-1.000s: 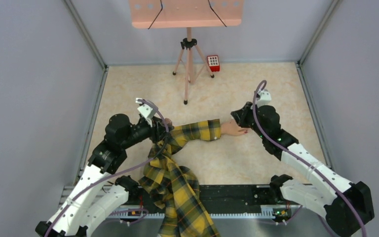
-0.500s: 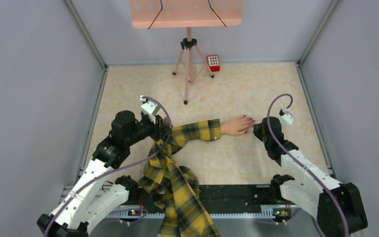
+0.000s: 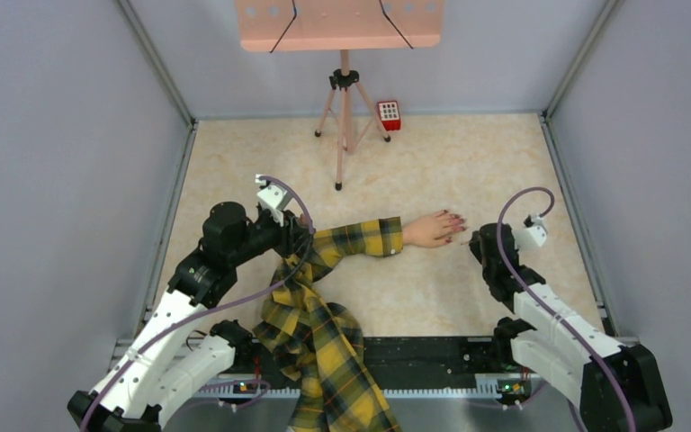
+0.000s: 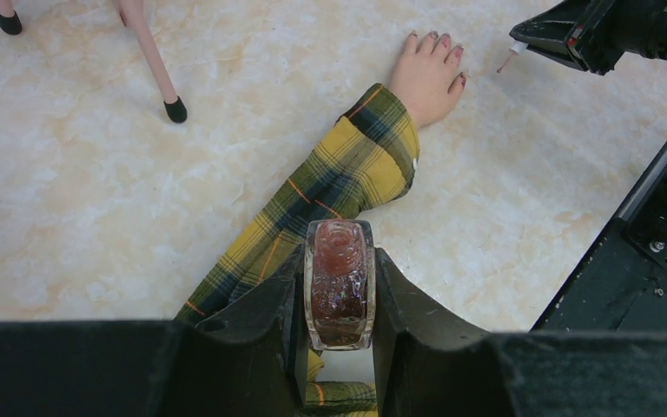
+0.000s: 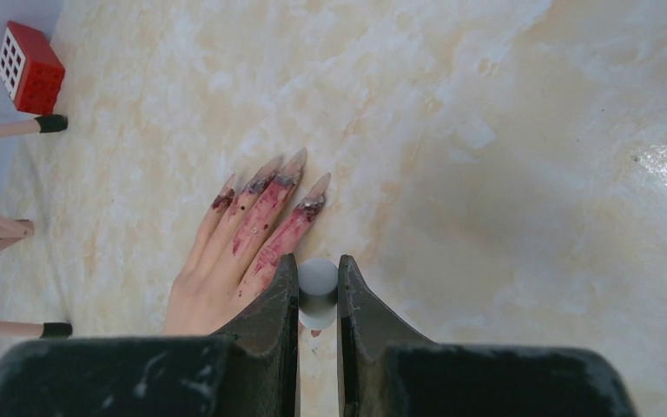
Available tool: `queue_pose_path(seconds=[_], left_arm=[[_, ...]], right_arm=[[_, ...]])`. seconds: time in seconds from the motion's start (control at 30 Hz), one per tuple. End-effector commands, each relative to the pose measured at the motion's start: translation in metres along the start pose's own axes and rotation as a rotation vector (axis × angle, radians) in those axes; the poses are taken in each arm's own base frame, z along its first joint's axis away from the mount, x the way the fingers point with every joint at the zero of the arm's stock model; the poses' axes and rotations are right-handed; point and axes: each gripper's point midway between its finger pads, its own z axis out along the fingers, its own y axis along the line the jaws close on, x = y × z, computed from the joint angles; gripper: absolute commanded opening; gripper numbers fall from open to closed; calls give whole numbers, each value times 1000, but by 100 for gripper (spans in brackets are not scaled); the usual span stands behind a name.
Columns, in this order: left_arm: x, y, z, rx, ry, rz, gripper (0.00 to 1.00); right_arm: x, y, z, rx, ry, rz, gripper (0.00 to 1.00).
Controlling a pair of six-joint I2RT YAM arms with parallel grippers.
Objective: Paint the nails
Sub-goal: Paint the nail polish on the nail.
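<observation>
The pale mannequin hand (image 3: 427, 230) lies flat on the marble table, its yellow-black plaid sleeve (image 3: 360, 239) running left. The nails (image 5: 265, 183) are long and pointed, smeared dark red, and red stains run down the fingers (image 5: 271, 236). My right gripper (image 5: 317, 261) is shut on a white-grey brush cap (image 5: 318, 289), just right of the fingertips and a little off them. From the left wrist view the brush tip (image 4: 505, 62) hangs near the nails (image 4: 445, 43). My left gripper (image 4: 339, 254) is shut on a glass polish bottle (image 4: 339, 287) above the sleeve.
A pink tripod (image 3: 345, 108) carrying a pink board (image 3: 340, 24) stands at the back, with a small red keypad box (image 3: 389, 115) beside it. Grey walls close three sides. The plaid cloth (image 3: 324, 351) drapes over the black rail (image 3: 432, 360) at the near edge.
My right arm has pulled back from over the hand toward the right and near side, uncovering the fingers. The left arm shifted slightly and then held still with the bottle.
</observation>
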Motion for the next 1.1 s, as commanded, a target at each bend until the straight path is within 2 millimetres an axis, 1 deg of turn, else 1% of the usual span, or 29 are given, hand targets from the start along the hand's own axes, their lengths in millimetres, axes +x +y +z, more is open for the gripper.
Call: queue_pose_path(seconds=[0.0,0.3,0.6,1.07], left_arm=[[-21,-5,-3,17,-70,18,0],[-21,-4,-3,13,-69,18,0],[-22,-4,-4,14,-73,20,0],[-22,-5,-5,13,-76,24,0]], right_arm=[[-6,10,5,-32,-35,70,0],[6,14,15,-35,0,66,0],[13,16,24,-31,13,70,0],[11,17,29,-22,-6,70,0]])
